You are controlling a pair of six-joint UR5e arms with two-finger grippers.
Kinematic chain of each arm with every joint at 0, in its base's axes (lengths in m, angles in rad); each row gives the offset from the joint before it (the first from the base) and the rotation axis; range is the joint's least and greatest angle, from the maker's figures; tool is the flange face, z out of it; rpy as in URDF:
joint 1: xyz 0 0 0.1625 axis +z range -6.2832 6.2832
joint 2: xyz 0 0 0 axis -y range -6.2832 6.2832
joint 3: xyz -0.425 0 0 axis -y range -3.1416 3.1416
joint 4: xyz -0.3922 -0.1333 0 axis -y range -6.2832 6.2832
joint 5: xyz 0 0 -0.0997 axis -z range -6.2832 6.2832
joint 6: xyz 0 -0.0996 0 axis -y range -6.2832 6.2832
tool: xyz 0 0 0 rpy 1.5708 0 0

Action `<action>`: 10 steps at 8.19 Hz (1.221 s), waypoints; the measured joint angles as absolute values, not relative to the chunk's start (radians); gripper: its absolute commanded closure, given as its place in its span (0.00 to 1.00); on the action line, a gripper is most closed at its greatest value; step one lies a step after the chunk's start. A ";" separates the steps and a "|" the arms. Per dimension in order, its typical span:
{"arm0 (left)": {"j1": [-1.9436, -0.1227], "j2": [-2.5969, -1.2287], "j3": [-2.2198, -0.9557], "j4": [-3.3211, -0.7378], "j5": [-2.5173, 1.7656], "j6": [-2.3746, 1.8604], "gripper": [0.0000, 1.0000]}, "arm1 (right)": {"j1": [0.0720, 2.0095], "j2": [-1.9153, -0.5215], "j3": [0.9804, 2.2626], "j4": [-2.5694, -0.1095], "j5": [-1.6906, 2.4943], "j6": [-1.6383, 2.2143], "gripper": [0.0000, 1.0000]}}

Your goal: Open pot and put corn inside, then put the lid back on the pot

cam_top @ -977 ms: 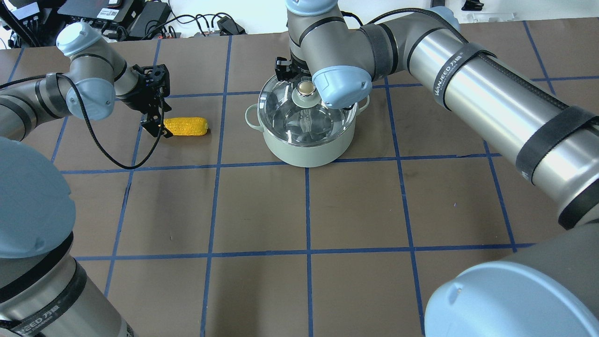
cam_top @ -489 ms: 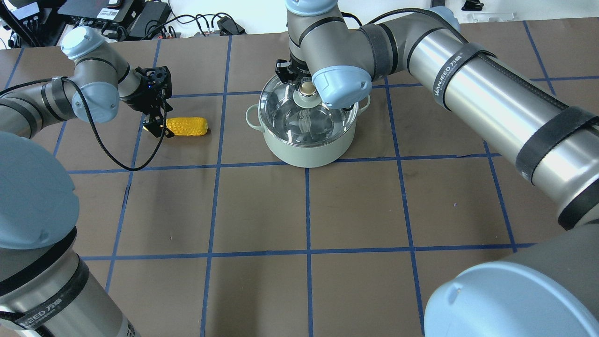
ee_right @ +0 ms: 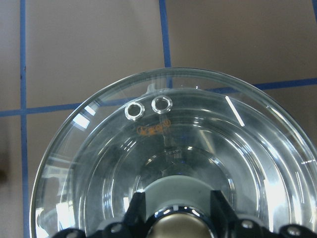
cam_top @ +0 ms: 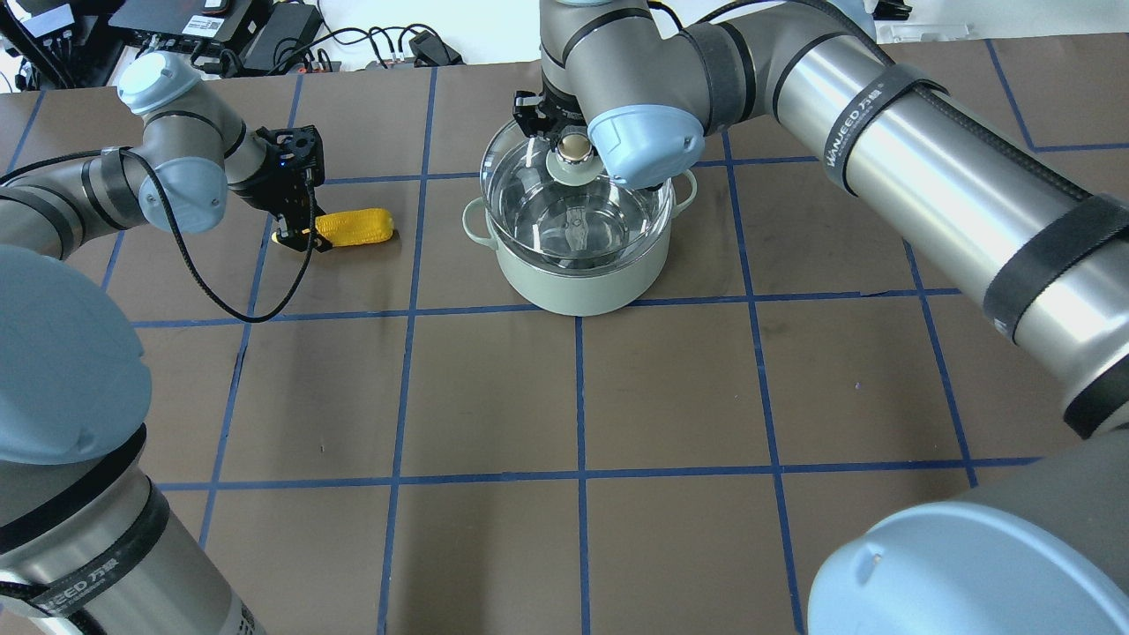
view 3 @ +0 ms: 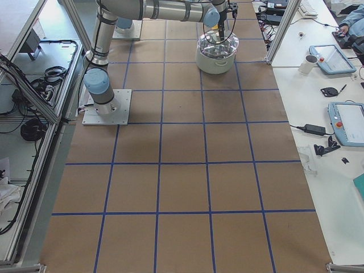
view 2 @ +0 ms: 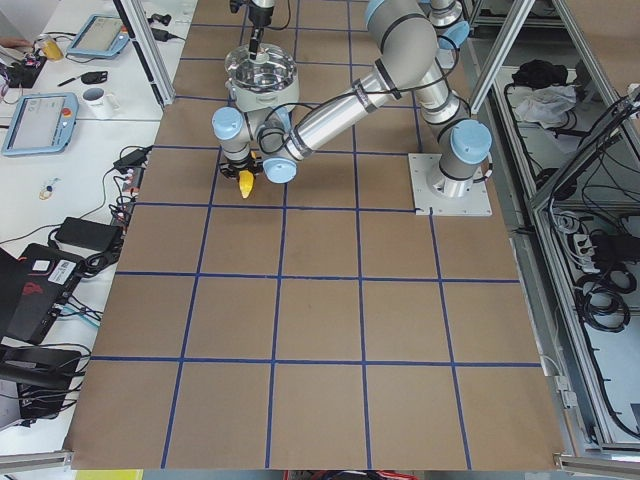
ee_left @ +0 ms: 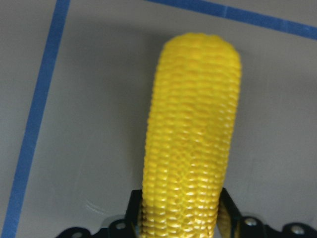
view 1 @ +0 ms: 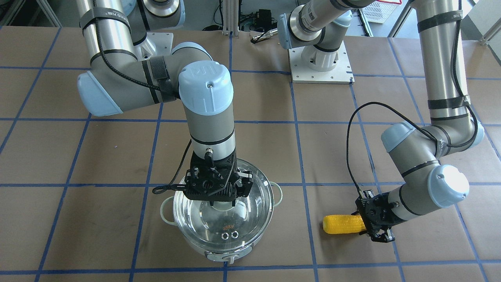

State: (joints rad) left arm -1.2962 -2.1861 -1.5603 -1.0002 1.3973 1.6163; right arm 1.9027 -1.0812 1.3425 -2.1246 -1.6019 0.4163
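- The right arm reaches across the table's far half, its wrist pointing straight down over the round pale grey-green pot (cam_top: 578, 278) with the shiny steel inside.
- The right gripper (cam_top: 573, 152) is clamped on the beige ball knob of the round clear glass lid (cam_top: 529, 185), with one finger on each side of the knob in the right wrist view.
- The lid hangs over the pot, with its rim showing above and beyond the pot's far edge.
- The left arm is folded low at the elbow, its wrist angled down towards the brown table (cam_top: 670, 379) with the blue tape grid.
- The left gripper (cam_top: 300, 234) is closing on one end of the bright yellow ear of corn (cam_top: 357, 227), well to the left of the pot.
- A second ago the lid was seated on the pot; now it is raised and shifted towards the far side.
- A second ago the left fingers stood wide around the corn's end; now they are closing on it, and the corn sits slightly higher in the overhead view.
- I cannot tell whether the corn is clear of the table.
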 measured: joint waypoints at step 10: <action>-1.516 -1.842 -1.548 -1.039 1.436 1.118 1.00 | 1.661 -1.566 1.469 -1.619 -1.558 0.095 0.65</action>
State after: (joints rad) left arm -1.5161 -1.8419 -1.5483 -1.0390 1.4363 1.1180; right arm 1.6610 -1.5660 1.4691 -1.6186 -1.5583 0.0948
